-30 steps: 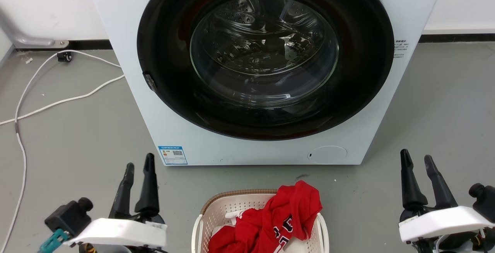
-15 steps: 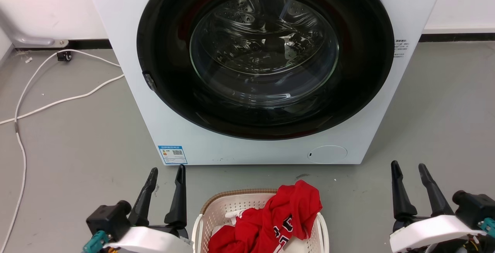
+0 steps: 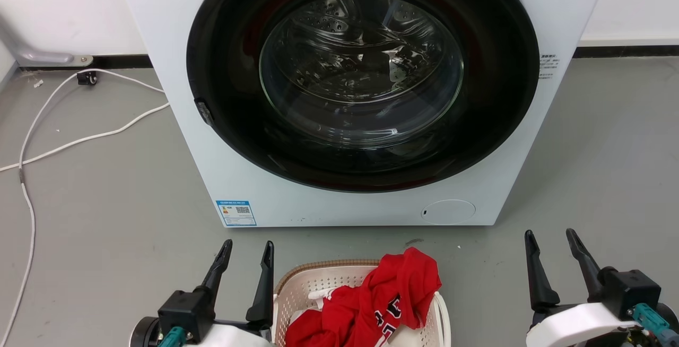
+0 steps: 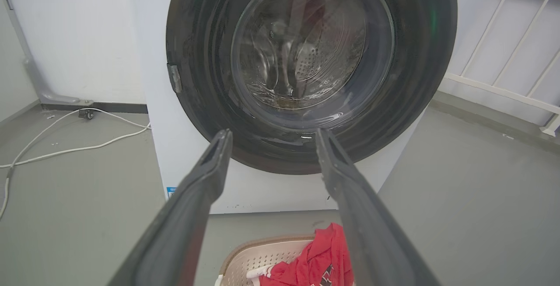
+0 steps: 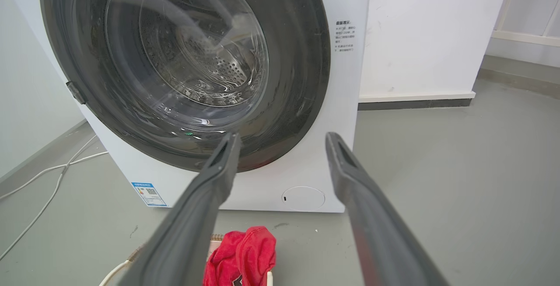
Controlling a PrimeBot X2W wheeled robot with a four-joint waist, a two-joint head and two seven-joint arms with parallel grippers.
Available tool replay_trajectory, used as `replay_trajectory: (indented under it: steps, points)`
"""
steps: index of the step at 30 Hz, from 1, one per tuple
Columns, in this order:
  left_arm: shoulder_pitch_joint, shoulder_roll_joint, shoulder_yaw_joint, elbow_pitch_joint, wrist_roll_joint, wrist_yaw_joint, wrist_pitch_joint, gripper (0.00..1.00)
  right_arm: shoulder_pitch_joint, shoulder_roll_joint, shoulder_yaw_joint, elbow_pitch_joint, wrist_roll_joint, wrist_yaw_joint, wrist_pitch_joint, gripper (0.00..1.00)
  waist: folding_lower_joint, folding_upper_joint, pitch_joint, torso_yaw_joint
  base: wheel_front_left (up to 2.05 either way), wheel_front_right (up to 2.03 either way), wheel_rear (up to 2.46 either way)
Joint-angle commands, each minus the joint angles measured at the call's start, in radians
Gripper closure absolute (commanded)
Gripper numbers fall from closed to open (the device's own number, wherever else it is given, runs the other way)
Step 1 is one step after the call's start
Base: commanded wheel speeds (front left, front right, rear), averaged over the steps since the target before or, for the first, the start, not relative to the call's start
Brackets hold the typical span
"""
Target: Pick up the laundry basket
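The laundry basket [image 3: 313, 283], cream perforated plastic with a brown woven-look rim, sits on the floor at the bottom centre of the head view, cut off by the frame edge. A red jersey [image 3: 382, 299] is heaped in it and spills over the far right rim. My left gripper [image 3: 248, 249] stands open just left of the basket's left rim, its fingers pointing at the washer. My right gripper [image 3: 550, 236] stands open well to the right of the basket, apart from it. The basket [image 4: 258, 255] and the jersey [image 5: 240, 255] lie low in the wrist views.
A white front-loading washing machine [image 3: 360, 92] with a shut dark round door stands right behind the basket. White cables [image 3: 79, 135] trail over the grey floor at the left. A white railing [image 4: 503, 89] runs along the wall to the right of the machine.
My left gripper has swung right, from well left of the basket to beside its left rim. My right gripper has shifted left and a little lower. Basket and jersey have stayed put.
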Motion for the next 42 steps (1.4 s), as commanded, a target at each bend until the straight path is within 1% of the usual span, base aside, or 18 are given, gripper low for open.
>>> replay_trajectory:
  steps: [1, 6, 11, 18, 25, 34, 42]
  points:
    - [0.002, 0.006, -0.008, -0.002, 0.023, 0.008, -0.010, 0.00, 0.003, -0.001, 0.003, -0.005, -0.026, 0.000, -0.010, 0.00, 0.0000, 0.0000, 0.000, 0.000, 0.00, 0.00, 0.00]
    - [0.006, 0.010, -0.025, 0.007, 0.055, 0.023, -0.021, 0.00, 0.008, -0.001, 0.008, -0.013, -0.050, 0.000, -0.020, 0.00, 0.0000, 0.0000, 0.000, -0.001, 0.00, 0.00, 0.00]
    - [0.015, -0.001, -0.021, 0.017, 0.065, 0.023, -0.031, 0.00, 0.013, -0.001, 0.010, -0.017, -0.051, 0.000, -0.030, 0.00, 0.0000, 0.0000, -0.001, 0.000, 0.00, 0.00, 0.00]
    - [0.030, -0.029, 0.026, 0.019, 0.076, -0.001, -0.045, 0.00, 0.020, 0.000, 0.005, -0.011, -0.038, 0.000, -0.044, 0.00, 0.0000, 0.0000, -0.002, 0.002, 0.00, 0.00, 0.00]
    - [0.043, -0.044, 0.050, 0.017, 0.133, -0.028, -0.058, 0.00, 0.022, 0.000, 0.012, -0.007, -0.083, 0.000, -0.057, 0.00, 0.0000, 0.0000, -0.003, 0.002, 0.00, 0.00, 0.00]
    - [0.049, -0.053, 0.057, 0.016, 0.207, -0.040, -0.074, 0.00, 0.023, 0.000, 0.019, -0.009, -0.141, 0.000, -0.072, 0.00, 0.0000, 0.0000, -0.006, 0.001, 0.00, 0.00, 0.00]
    - [0.048, -0.056, 0.063, 0.027, 0.201, -0.047, -0.074, 0.00, 0.022, 0.000, 0.017, -0.003, -0.135, 0.000, -0.072, 0.00, 0.0000, 0.0000, -0.009, 0.002, 0.00, 0.00, 0.00]
